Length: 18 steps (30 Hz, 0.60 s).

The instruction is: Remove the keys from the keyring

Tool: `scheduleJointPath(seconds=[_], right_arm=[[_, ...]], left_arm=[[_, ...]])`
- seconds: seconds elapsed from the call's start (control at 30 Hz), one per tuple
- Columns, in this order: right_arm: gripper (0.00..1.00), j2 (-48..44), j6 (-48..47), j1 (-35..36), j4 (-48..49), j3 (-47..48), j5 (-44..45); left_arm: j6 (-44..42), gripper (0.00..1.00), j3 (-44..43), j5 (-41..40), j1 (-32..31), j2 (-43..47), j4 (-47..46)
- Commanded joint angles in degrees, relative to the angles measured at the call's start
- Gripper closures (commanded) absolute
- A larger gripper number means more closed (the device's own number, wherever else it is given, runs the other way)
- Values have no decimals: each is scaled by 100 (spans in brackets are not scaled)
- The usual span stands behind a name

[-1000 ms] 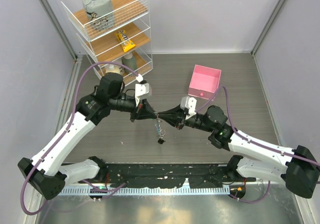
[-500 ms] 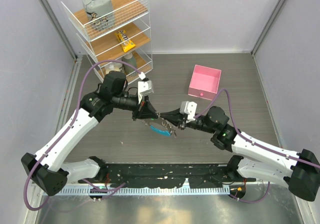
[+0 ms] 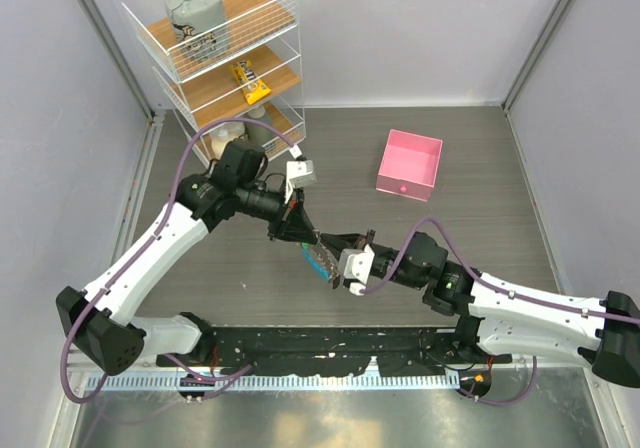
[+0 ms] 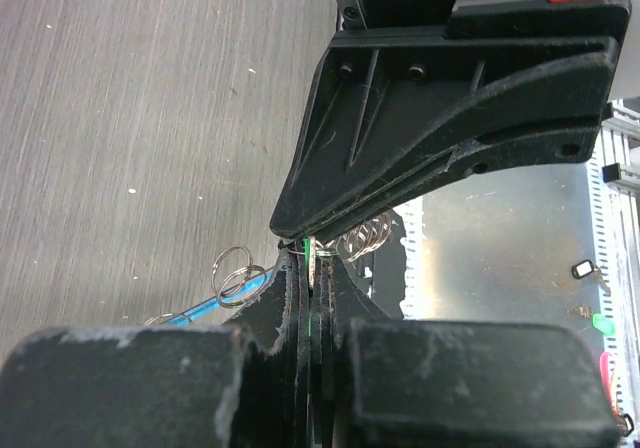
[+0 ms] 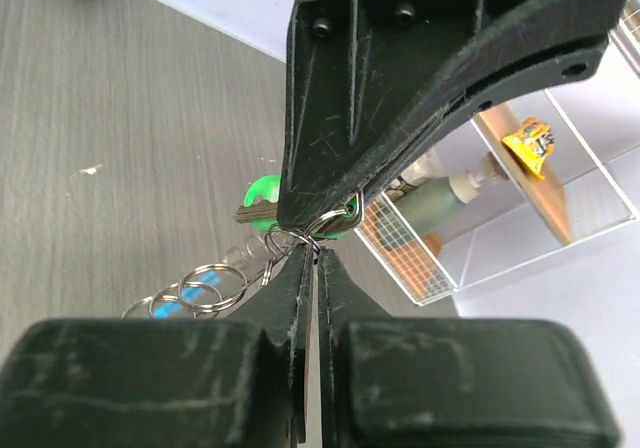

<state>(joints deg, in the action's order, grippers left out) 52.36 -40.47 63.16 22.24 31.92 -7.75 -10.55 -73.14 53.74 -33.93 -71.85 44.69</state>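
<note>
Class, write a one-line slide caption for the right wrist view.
Right end effector pinches the keyring beside a green-headed key, wire shelf behind.

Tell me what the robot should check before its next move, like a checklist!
1. Left claw shut on the small silver key with the green plastic head: ok.
2. Right claw shut on the thin silvery keyring with its curved blue strip: ok.
3. Key off the keyring: not ok, they look still joined between the claw tips.
4. Where the ring's gap sits: cannot tell, the tips hide it.
5. Pink square box away from both claws: ok.
</note>
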Motion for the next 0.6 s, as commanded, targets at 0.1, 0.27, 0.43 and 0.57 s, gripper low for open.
scheduleJointPath(seconds=[0.1, 0.27, 0.43, 0.57], right_arm=[[95, 116, -1130, 513, 193, 16, 414], [75, -6, 72, 426, 194, 226, 978], [73, -322, 1433, -293, 333, 104, -137], [74, -288, 2400, -936, 588, 94, -875]], left_arm=[[-184, 100, -542, 251, 27, -214, -155], [-387, 100, -395, 111, 27, -49, -205], [-527, 100, 28, 41, 36, 479, -794], [-641, 100, 90, 119, 27, 585, -777]])
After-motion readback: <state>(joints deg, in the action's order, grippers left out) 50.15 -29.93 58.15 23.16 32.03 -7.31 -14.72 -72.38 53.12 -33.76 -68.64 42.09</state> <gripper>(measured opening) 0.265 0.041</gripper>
